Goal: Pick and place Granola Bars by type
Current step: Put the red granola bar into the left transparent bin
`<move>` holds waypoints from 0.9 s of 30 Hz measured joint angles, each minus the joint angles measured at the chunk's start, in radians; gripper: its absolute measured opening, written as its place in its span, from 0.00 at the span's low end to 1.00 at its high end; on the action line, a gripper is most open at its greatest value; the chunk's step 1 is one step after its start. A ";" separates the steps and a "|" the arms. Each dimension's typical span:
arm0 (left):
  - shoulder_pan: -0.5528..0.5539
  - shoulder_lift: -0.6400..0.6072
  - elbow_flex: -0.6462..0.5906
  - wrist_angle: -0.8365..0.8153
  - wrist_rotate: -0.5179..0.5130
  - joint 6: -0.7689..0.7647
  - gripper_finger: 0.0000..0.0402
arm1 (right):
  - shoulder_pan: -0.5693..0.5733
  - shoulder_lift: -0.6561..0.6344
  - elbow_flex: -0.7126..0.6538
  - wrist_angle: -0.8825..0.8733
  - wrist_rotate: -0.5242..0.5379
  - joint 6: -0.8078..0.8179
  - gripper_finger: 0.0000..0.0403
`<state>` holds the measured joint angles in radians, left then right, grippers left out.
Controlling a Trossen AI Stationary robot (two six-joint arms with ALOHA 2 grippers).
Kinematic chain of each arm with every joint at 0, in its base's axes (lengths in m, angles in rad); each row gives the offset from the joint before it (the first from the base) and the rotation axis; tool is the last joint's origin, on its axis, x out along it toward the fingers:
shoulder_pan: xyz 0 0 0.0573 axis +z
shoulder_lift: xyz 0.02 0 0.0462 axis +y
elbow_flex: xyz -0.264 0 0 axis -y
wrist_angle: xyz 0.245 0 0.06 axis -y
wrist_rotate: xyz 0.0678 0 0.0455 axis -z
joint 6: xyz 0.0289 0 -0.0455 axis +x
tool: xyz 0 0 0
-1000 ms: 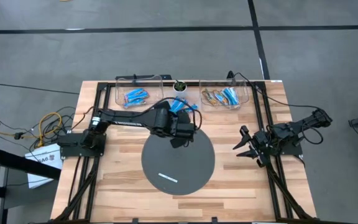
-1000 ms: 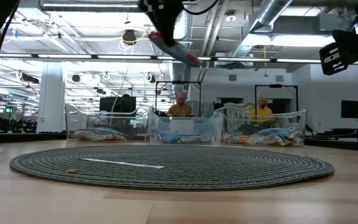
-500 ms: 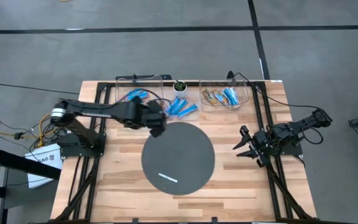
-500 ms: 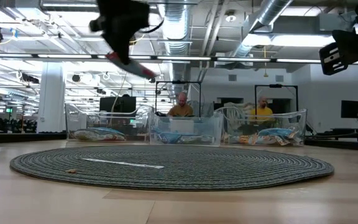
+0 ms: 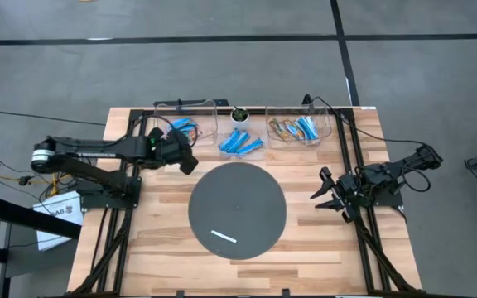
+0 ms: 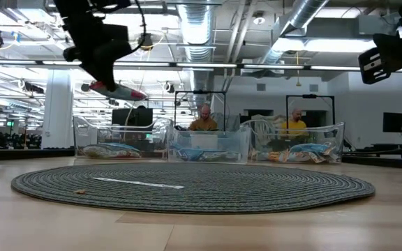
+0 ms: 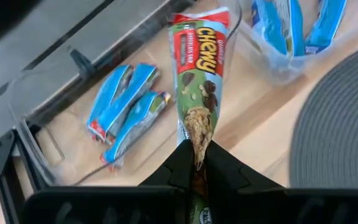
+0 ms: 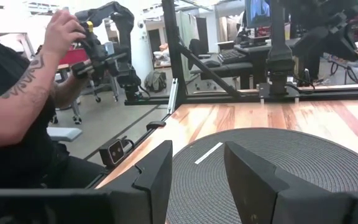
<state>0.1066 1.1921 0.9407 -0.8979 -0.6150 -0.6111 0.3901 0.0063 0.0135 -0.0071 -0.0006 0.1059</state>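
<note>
Left claw, over the left bin: clenched on a green Chewy bar, red label, chocolate-chip print, held in the air. Left bin: blue bars. Middle bin: blue bars. Right bin: mixed bars. Mat: one white strip. Right claw, at the table's right edge: released, nothing held.

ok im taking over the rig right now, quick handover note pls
Left gripper: shut on a Chewy granola bar, in the air by the left bin, which holds blue bars.
Right gripper: open, empty, parked at the table's right side.
Middle bin has blue bars; right bin has a mixed lot.
Left to do: drop the held bar, then clear the white strip off the round mat.
</note>
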 joint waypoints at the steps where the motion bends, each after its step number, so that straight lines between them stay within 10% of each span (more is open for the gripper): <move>1: 0.000 -0.012 -0.014 0.003 0.000 -0.006 0.04 | 0.000 0.000 0.000 0.000 0.000 0.000 0.34; 27: 0.052 -0.070 -0.146 0.286 -0.262 0.228 0.04 | 0.000 0.000 0.000 0.000 0.000 0.000 0.35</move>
<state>0.1583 1.1225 0.7944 -0.6124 -0.8768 -0.3828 0.3899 0.0061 0.0135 -0.0071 -0.0004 0.1059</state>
